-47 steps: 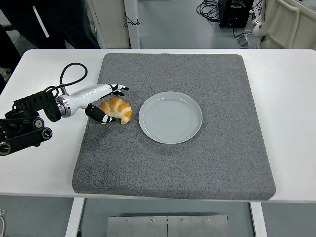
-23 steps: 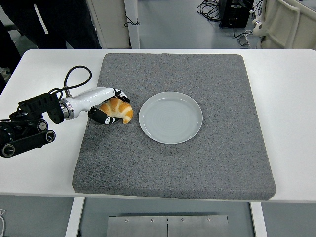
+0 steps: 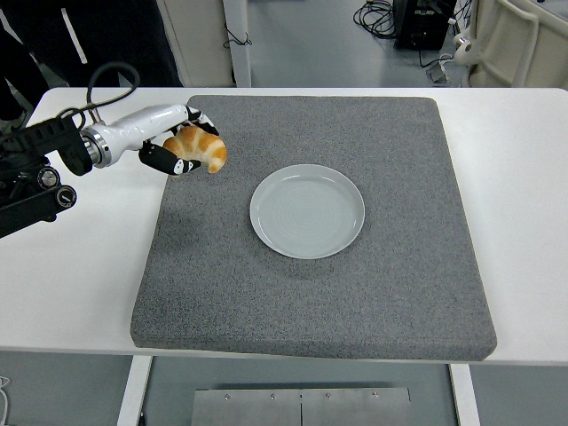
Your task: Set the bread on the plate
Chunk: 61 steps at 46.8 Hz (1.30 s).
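Observation:
A golden croissant [image 3: 199, 148] hangs above the left part of the grey mat, held in my left hand [image 3: 182, 145], whose black fingers curl over and under it. The white forearm and black arm run back to the picture's left edge. A round pale grey plate [image 3: 306, 211] lies on the mat's middle, to the right of and nearer than the croissant, with nothing on it. My right arm is out of view.
The grey foam mat [image 3: 311, 293] covers most of the white table [image 3: 524, 177]. A black cable [image 3: 106, 75] loops up from my left arm. A person in dark clothing [image 3: 80, 35] stands beyond the table's far left corner.
My left hand closed around the croissant, lifted it off the mat and carried it up and slightly left, toward the far side. The plate has not moved.

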Available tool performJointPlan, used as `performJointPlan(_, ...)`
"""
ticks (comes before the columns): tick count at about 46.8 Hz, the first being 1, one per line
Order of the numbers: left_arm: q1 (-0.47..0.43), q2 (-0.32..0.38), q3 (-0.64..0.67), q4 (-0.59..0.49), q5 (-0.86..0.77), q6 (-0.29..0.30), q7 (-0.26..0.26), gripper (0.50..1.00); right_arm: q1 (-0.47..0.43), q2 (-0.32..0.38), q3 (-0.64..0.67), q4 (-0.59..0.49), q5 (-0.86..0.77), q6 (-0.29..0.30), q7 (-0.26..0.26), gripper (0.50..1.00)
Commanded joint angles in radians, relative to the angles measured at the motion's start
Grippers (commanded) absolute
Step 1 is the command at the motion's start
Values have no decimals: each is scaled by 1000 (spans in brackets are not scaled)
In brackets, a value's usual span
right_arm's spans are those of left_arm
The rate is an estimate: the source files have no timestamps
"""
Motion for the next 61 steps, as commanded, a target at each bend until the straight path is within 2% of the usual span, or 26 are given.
performJointPlan(1, -6, 12, -56, 0, 5, -53, 1, 522, 0, 0, 0, 0, 0, 0, 0, 1000)
performJointPlan(35, -42, 12, -409, 0, 71, -300, 47, 525, 0, 0, 0, 0, 0, 0, 0, 1000)
performJointPlan(50, -69, -26, -420, -9, 69, -310, 78, 525, 0, 0, 0, 0, 0, 0, 0, 1000)
performJointPlan(61, -83, -49, -423, -66, 69, -311, 102, 525, 0, 0, 0, 0, 0, 0, 0, 1000)
